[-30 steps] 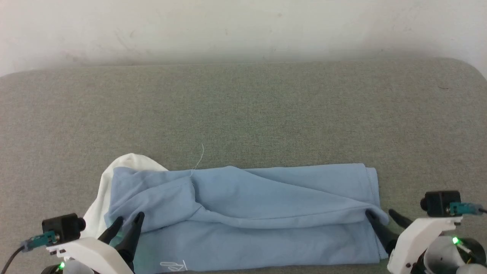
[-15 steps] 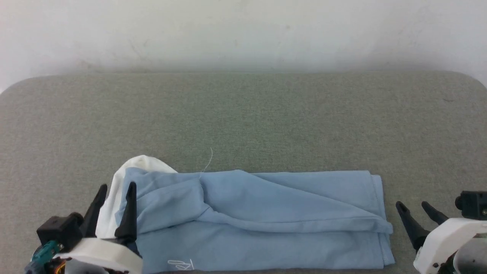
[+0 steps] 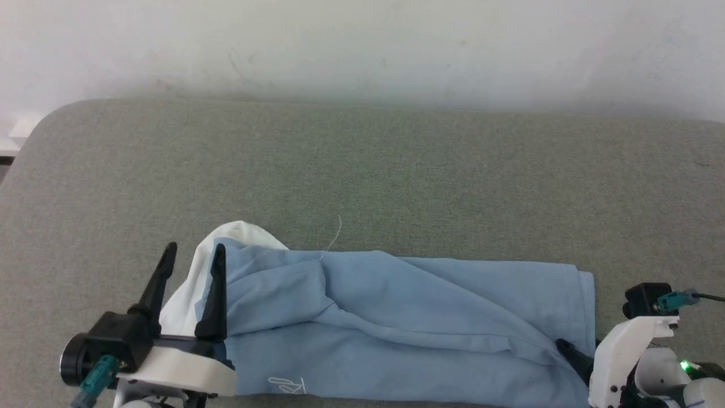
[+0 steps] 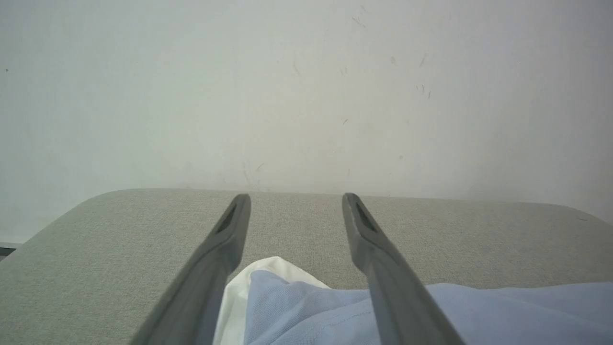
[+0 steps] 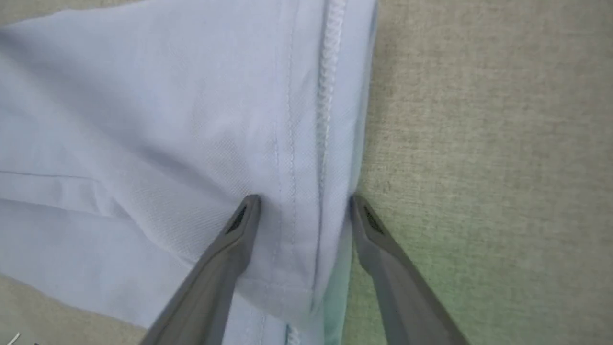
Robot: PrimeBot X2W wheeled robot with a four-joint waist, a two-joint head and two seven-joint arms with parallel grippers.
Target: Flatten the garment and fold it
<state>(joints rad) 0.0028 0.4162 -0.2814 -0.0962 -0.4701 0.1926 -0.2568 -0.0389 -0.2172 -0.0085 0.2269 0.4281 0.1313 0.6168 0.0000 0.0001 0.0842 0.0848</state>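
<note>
**Both grippers spread, nothing held**

You've got the garment (image 3: 396,323) lying as a rumpled, roughly folded band along the near edge of the grey pad (image 3: 362,170), with its white collar (image 3: 238,235) at the left end. Left gripper (image 3: 195,247): fingers spread above that collar end, gripping nothing. Right gripper (image 5: 305,199): fingers spread, straddling the stitched hem (image 5: 328,96) at the right end, not pinching.
</note>
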